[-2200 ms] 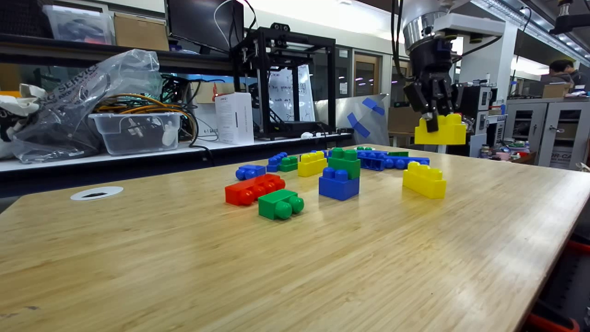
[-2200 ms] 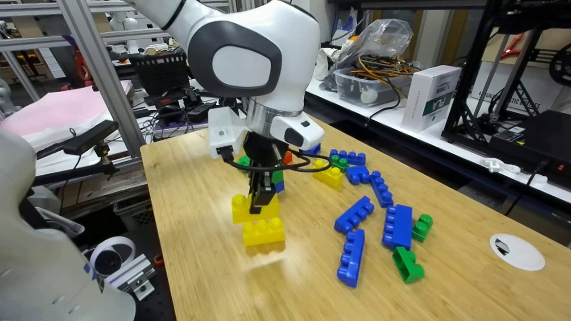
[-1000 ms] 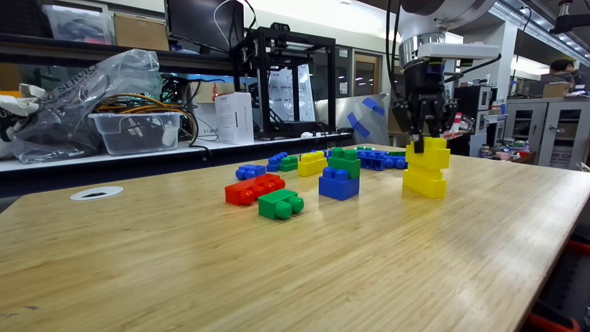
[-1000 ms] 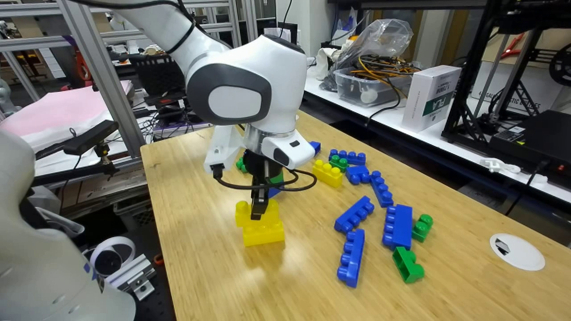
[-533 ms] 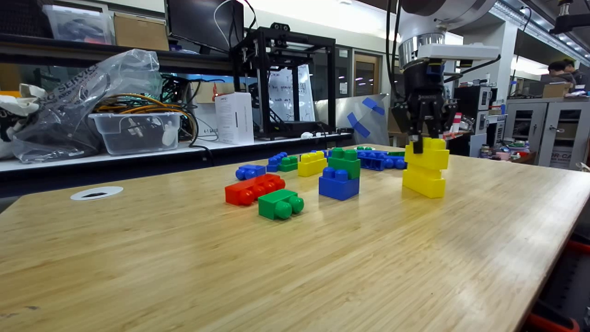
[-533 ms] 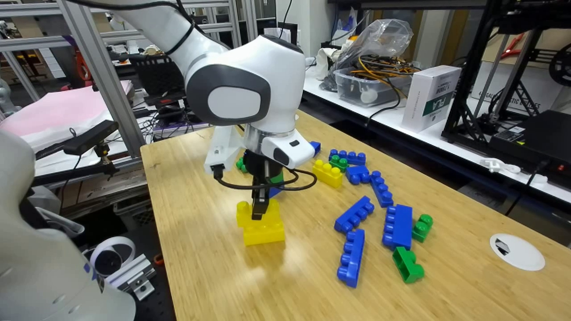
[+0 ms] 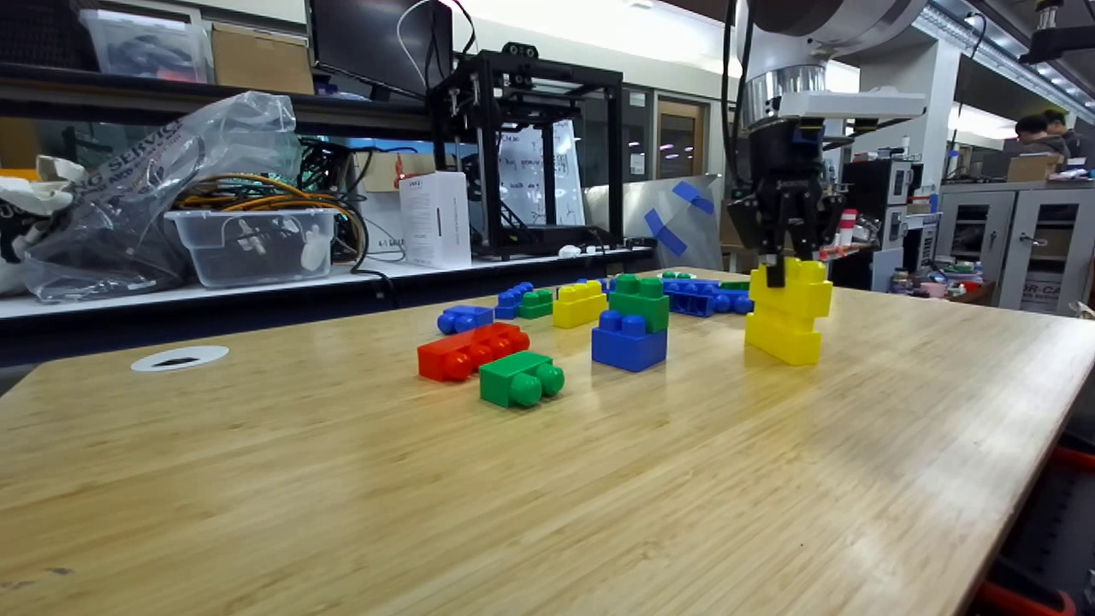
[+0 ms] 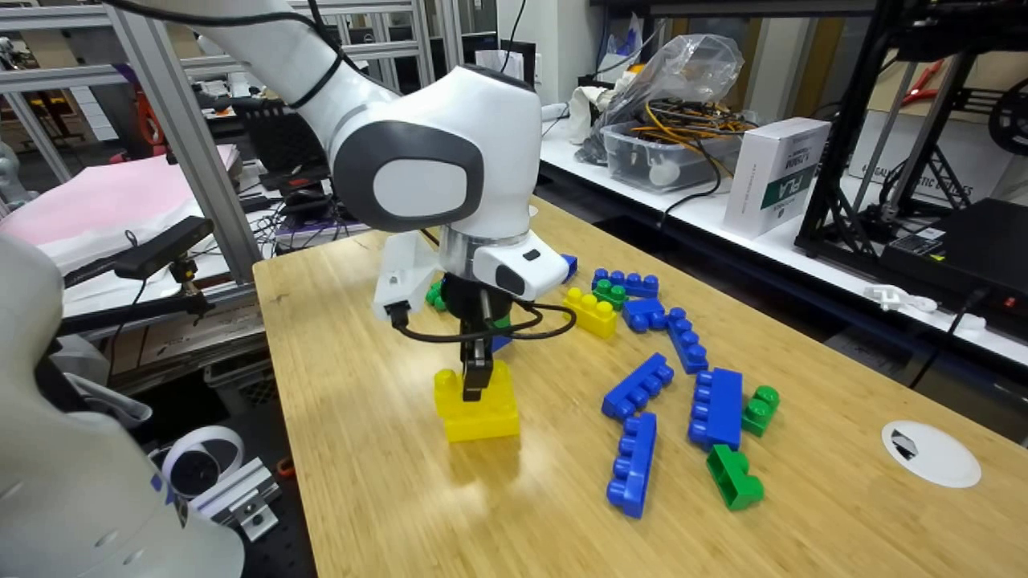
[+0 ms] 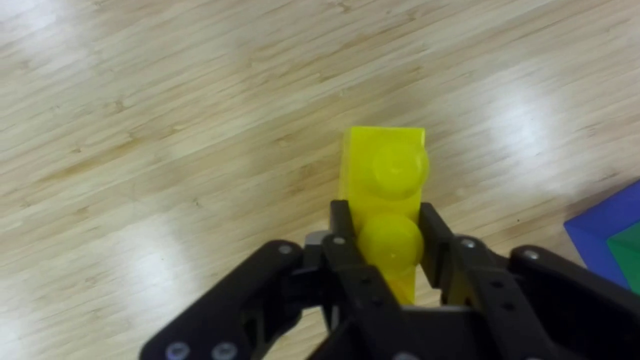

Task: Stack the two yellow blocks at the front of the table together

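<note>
The hand [image 9: 384,216] is gripping the upper yellow block [image 7: 802,297] from its two long sides. This block rests upon the lower yellow block [image 7: 780,340], and the lower one stands on the table [image 7: 513,505]. Near to them, a green brick [image 7: 639,310] sits on a blue brick [image 7: 629,349].

In both exterior views a white shelf [image 8: 775,245] carries a black metal frame [image 7: 490,162]. In an exterior view a dark upper shelf [image 7: 85,96] runs above it, with a black monitor [image 7: 376,43] on top. Farther back are a whiteboard [image 7: 566,171], a wood-framed pane [image 7: 680,141], a white column [image 7: 902,141] and, at the far right, a grey glass-fronted cabinet [image 7: 1012,222]. Bright light [image 7: 590,30] spreads overhead, with a row of lamps [image 7: 992,56] slanting at upper right. In an exterior view metal posts [image 8: 178,124] stand before a pink sheet [image 8: 120,197].
</note>
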`<action>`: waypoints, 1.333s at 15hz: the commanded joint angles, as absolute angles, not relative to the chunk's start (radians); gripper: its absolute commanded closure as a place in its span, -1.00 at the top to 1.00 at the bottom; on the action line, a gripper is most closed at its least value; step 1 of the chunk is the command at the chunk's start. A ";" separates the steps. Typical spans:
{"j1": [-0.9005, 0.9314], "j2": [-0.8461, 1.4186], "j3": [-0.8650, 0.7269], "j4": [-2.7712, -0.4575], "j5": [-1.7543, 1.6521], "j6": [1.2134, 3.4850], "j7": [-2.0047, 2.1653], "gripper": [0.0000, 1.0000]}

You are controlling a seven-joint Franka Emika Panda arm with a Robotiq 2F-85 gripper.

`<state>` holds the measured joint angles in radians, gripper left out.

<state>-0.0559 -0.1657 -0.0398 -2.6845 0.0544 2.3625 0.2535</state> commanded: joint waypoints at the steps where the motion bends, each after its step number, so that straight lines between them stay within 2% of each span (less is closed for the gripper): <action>1: -0.065 -0.145 -0.031 -2.709 0.017 2.419 0.264 -0.80; 12: -0.063 -0.108 -0.040 -2.701 0.025 2.442 0.244 -0.80; 13: -0.065 -0.113 -0.039 -2.699 0.013 2.434 0.246 0.20; 14: -0.068 -0.124 -0.041 -2.698 0.010 2.429 0.252 0.21; 19: -0.078 -0.182 -0.047 -2.687 -0.008 2.408 0.242 0.92; 20: -0.080 -0.196 -0.047 -2.685 -0.014 2.405 0.243 0.98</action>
